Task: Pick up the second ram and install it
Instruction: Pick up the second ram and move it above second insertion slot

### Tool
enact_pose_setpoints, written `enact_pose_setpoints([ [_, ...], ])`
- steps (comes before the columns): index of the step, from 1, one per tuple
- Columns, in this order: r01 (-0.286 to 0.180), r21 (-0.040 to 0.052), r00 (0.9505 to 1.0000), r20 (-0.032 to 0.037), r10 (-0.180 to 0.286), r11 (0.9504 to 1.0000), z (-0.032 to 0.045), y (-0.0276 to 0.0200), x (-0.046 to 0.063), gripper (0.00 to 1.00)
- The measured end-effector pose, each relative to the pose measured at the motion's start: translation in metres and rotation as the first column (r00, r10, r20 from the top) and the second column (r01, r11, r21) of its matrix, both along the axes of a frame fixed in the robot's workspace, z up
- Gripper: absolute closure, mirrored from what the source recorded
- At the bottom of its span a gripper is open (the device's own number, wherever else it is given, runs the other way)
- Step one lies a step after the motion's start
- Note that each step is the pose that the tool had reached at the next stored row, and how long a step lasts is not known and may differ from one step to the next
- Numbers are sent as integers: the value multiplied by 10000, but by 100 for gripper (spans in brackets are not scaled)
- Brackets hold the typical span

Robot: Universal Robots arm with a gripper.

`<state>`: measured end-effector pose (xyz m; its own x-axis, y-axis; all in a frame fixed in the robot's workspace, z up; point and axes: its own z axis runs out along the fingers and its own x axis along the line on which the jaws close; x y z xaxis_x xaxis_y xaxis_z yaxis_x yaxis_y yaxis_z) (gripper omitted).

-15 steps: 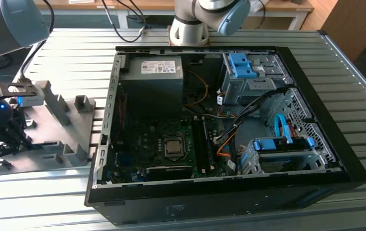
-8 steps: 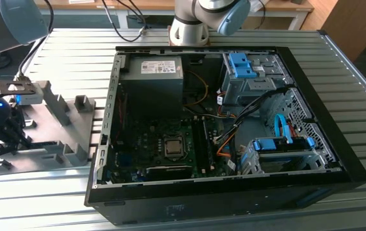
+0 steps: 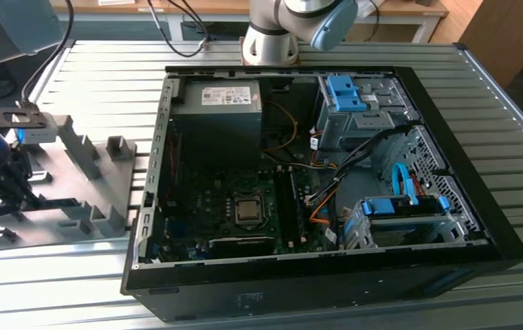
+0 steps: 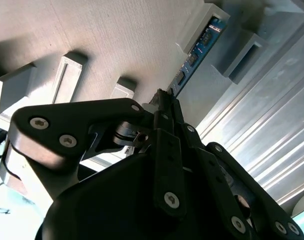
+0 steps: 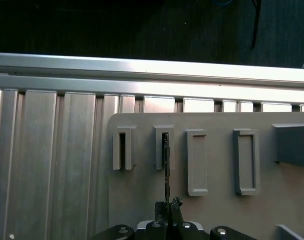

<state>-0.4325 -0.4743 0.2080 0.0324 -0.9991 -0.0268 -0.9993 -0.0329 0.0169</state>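
The second ram [image 4: 194, 52] is a thin blue-green board with dark chips. It stands on edge, with its far end in a grey slot holder [image 5: 164, 145] on the fixture plate. In the first wrist view the second ram [image 5: 166, 170] shows edge-on as a dark line running from that holder to my gripper [image 5: 167, 206]. My gripper [image 4: 161, 102] is shut on the ram's near end, with its black fingers pressed together around the board. In the exterior view my arm's dark wrist [image 3: 0, 179] hangs over the plate at the exterior view's left.
The grey fixture plate [image 3: 73, 175] carries several upright block holders [image 5: 245, 161]. To the exterior view's right of it lies the open computer case [image 3: 335, 268], showing the motherboard's black slots [image 3: 288, 199], cables and blue drive brackets [image 3: 343, 93]. Everything rests on a ribbed aluminium table [image 3: 518, 137].
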Motion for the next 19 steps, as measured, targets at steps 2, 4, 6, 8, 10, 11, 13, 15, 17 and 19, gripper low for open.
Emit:
enact_pose_setpoints([
  [2, -1, 0, 10000, -1, 1, 10000, 15, 0, 0, 86],
  [4, 0, -1, 10000, -2, 0, 10000, 31, 0, 0, 86],
  [6, -1, -1, 10000, -2, 1, 10000, 50, 0, 0, 86],
  [8, 0, -1, 10000, -2, 0, 10000, 71, 0, 0, 86],
  [10, 0, -1, 10000, -2, 0, 10000, 90, 0, 0, 86],
  [11, 0, 0, 10000, -1, 0, 10000, 99, 0, 0, 86],
  [13, 0, -1, 10000, -2, 0, 10000, 118, 0, 0, 86],
  [15, 0, 0, 10000, -2, 0, 10000, 136, 0, 0, 86],
  [17, 0, 1, 10000, -2, 0, 10000, 152, 0, 0, 86],
  [19, 0, 2, 10000, -2, 0, 10000, 166, 0, 0, 86],
])
